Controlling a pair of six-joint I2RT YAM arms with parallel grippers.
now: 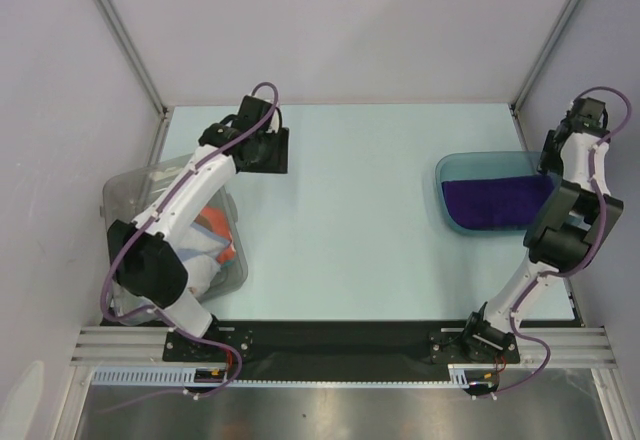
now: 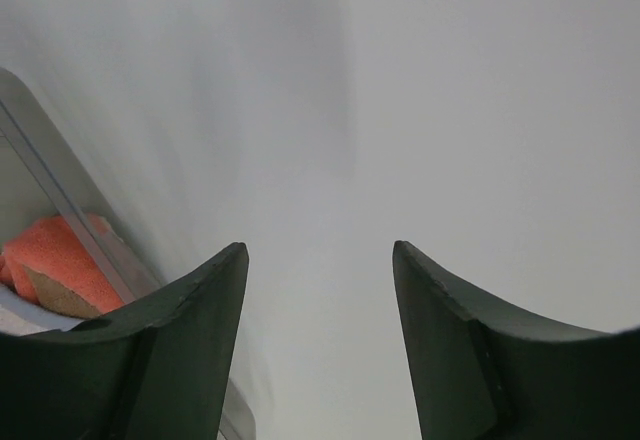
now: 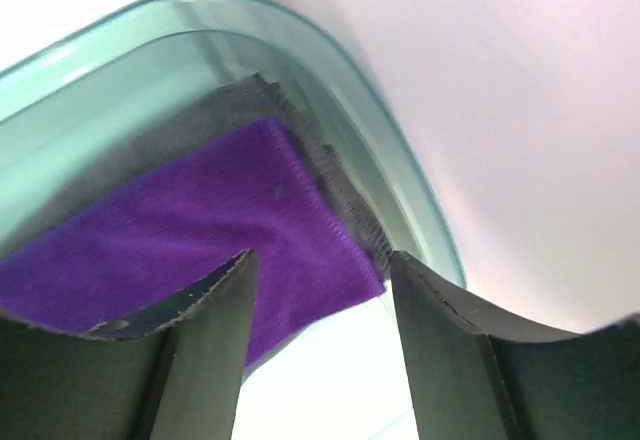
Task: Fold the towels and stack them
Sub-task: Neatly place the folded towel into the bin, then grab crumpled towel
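Note:
A purple towel (image 1: 497, 201) lies flat in the teal tray (image 1: 448, 173) at the right. In the right wrist view the purple towel (image 3: 200, 230) lies on a dark grey towel (image 3: 330, 175) whose edge shows beyond it. My right gripper (image 1: 549, 159) (image 3: 320, 265) is open and empty, hovering over the tray's far right corner. An orange towel (image 1: 218, 236) and a light blue towel (image 1: 203, 256) lie bunched in the clear bin (image 1: 125, 188) at the left. My left gripper (image 1: 268, 150) (image 2: 320, 260) is open and empty over the bare table beyond the bin. The orange towel (image 2: 60, 260) shows at the left of its view.
The bin's clear wall (image 2: 70, 210) runs beside my left fingers. The tray's rim (image 3: 400, 160) curves close to the right wall. Metal frame posts (image 1: 125, 35) stand at the back corners. The table (image 1: 350, 220) is pale blue-green.

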